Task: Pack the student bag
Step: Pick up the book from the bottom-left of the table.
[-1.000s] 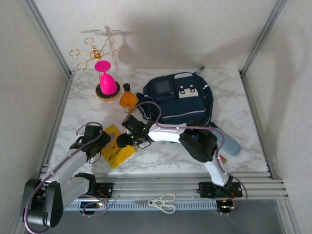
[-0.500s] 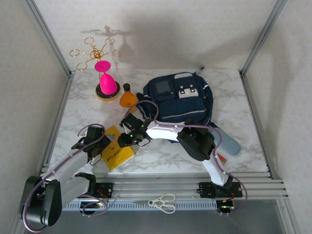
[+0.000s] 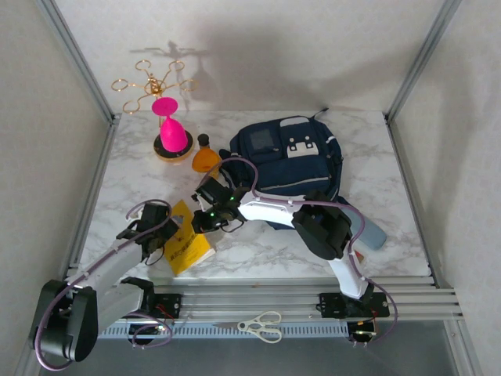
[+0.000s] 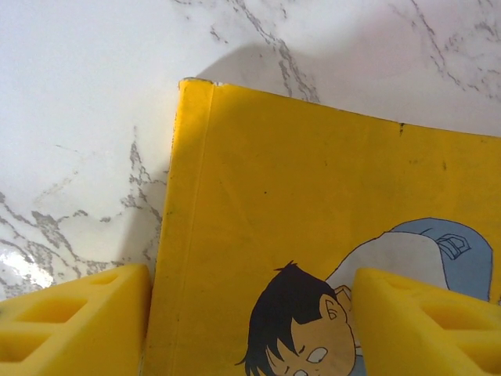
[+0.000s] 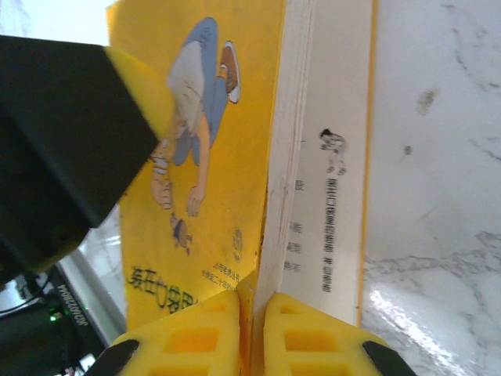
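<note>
The student bag (image 3: 293, 160), navy with white front patches, lies at the back middle of the table. A yellow book (image 3: 185, 244) with a cartoon boy on its cover lies near the front left. My right gripper (image 3: 199, 222) reaches across to the book's upper right edge. In the right wrist view its yellow pads (image 5: 305, 333) are pinched shut on the edge of the book (image 5: 211, 157), cover and pages between them. My left gripper (image 4: 250, 321) hovers open over the book (image 4: 313, 219) near its spine. One of its fingers (image 4: 70, 313) is off the spine side, the other over the cover.
A pink goblet (image 3: 171, 133) on a dark coaster, an orange flask (image 3: 206, 157) and a gold wire rack (image 3: 153, 82) stand at the back left. A light blue object (image 3: 368, 231) lies right of the bag. Scissors (image 3: 262, 325) rest on the front rail.
My right gripper has closed from open onto the book's edge. My left gripper has narrowed slightly and shifted a little forward over the book.
</note>
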Available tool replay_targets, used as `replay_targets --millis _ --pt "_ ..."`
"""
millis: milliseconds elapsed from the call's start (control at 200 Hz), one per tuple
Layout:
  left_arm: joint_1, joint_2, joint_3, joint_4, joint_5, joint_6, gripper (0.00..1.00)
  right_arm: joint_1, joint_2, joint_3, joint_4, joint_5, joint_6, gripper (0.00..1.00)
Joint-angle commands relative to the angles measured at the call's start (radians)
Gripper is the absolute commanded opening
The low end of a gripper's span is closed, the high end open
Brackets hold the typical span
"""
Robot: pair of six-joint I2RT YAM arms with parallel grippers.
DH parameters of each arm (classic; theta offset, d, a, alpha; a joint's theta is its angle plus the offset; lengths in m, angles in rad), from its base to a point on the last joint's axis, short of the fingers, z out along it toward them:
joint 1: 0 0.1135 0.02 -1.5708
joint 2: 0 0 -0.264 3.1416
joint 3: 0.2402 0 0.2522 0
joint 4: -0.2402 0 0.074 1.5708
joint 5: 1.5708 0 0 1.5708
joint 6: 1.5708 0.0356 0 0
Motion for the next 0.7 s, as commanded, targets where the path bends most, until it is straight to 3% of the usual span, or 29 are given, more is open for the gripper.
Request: replay_targets --millis 0,195,406,696 --pt "-0.035 0.007 0.003 0.077 0.158 -0.061 0.69 0.01 -0.043 -0.003 0.071 -0.077 0.013 0.02" --pt "-0.034 -0.023 0.077 0.001 0.129 -0.043 0.79 0.004 -0.136 -0.033 0.081 -0.058 0.038 0.0" --pt "-0.035 -0.137 0.192 -0.101 0.12 -0.025 0.91 -0.024 -0.311 -0.176 0.145 -0.081 0.103 0.0" --pt "-0.046 -0.177 0.363 -0.153 0.26 -0.014 0.94 -0.104 -0.637 -0.397 0.199 -0.04 0.217 0.0"
